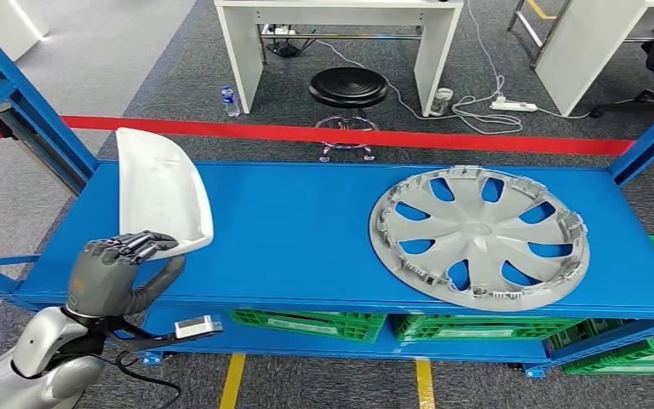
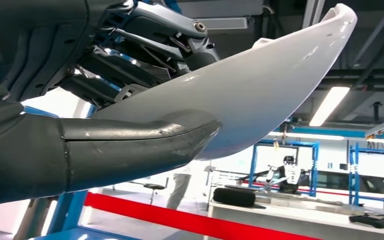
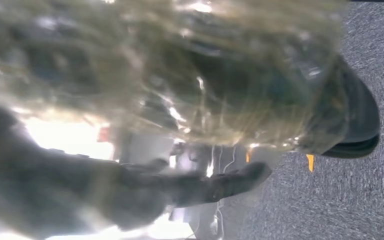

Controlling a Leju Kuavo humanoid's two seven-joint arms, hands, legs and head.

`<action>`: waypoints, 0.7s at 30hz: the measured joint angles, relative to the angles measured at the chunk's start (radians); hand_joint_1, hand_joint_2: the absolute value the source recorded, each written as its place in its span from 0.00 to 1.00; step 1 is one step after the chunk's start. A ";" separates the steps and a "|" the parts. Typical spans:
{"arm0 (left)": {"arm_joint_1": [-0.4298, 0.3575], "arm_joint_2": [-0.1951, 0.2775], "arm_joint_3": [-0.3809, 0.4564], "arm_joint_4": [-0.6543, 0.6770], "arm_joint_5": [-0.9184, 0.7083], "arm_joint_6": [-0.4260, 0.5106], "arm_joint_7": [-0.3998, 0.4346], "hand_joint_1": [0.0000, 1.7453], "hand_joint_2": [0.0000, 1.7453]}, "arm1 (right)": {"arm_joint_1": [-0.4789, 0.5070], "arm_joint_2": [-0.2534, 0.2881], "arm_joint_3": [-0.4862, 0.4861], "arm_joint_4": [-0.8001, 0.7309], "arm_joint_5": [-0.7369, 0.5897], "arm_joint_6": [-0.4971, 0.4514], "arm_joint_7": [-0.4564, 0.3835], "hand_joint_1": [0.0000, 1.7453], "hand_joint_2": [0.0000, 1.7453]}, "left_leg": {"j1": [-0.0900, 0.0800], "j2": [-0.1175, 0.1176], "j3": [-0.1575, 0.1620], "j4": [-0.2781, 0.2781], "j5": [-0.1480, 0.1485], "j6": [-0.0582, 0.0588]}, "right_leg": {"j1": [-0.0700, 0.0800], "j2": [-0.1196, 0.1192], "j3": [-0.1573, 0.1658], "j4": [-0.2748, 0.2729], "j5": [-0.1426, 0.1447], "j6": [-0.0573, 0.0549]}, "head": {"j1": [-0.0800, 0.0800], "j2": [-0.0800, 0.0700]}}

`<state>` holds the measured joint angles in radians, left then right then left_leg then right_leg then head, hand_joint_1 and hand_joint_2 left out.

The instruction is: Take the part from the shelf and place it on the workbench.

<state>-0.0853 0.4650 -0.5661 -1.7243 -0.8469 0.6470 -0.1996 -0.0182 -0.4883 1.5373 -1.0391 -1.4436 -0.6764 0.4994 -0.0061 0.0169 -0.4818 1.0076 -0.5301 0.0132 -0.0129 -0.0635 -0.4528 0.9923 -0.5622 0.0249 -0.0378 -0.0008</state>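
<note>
while left hand [image 1: 115,271] grips near end of smooth white curved part [image 1: 160,189], i see long axis running away over blue shelf [image 1: 298,234]; right hand [image 3: 130,192] blurred, cannot tell.

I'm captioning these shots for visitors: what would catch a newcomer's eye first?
The large grey wheel cover lying flat on the right of the blue shelf. Next, at the shelf's left end, the white curved part, gripped at its near edge by the left hand, fingers on top and thumb beneath.
</note>
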 joint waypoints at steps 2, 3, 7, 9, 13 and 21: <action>0.000 0.004 -0.001 0.000 -0.001 0.000 0.007 1.00 1.00 | 0.000 0.000 0.000 0.000 0.002 0.000 0.000 0.00 0.00 | -0.001 0.000 0.000 0.001 0.000 0.000 | -0.001 0.000 0.000 0.000 0.001 0.001 | 0.000 0.000; 0.000 0.006 -0.001 0.000 -0.002 0.000 0.010 1.00 1.00 | 0.000 0.000 0.000 0.000 0.003 0.000 0.000 0.00 0.00 | -0.001 0.000 -0.001 0.001 0.000 0.000 | -0.002 0.000 -0.001 0.000 0.001 0.002 | 0.000 0.000; 0.000 0.013 -0.003 0.000 -0.003 0.000 0.019 1.00 1.00 | -0.002 0.000 0.000 0.000 0.007 0.000 0.000 0.00 0.00 | -0.005 0.000 -0.005 0.005 -0.001 0.004 | -0.005 -0.001 -0.002 0.000 0.004 0.007 | 0.000 0.000; 0.000 0.016 -0.003 0.000 -0.004 0.000 0.021 1.00 1.00 | -0.004 0.000 0.000 0.000 0.007 0.000 0.000 0.00 0.00 | -0.007 -0.001 -0.009 0.004 0.001 0.010 | -0.007 -0.003 -0.003 -0.003 0.008 0.013 | 0.000 0.000; -0.002 0.020 -0.003 0.000 -0.004 0.000 0.023 1.00 1.00 | -0.009 -0.001 0.000 0.000 0.008 0.000 -0.007 0.00 0.00 | 0.003 -0.003 -0.008 -0.022 0.026 0.035 | -0.007 0.031 -0.044 0.062 -0.042 0.020 | 0.006 0.000; 0.003 0.020 -0.019 0.007 -0.024 0.000 0.044 1.00 1.00 | 0.000 -0.005 0.000 -0.001 0.004 -0.003 -0.073 0.00 0.00 | 0.001 -0.020 -0.016 -0.010 0.021 0.026 | -0.009 0.064 -0.111 0.105 0.045 0.018 | 0.011 0.000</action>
<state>-0.0824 0.4855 -0.5848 -1.7174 -0.8708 0.6474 -0.1560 -0.0183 -0.4932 1.5378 -1.0399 -1.4395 -0.6795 0.4264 -0.0047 -0.0035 -0.4975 0.9975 -0.5090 0.0392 -0.0215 0.0001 -0.5642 1.0972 -0.5175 0.0431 -0.0264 -0.0008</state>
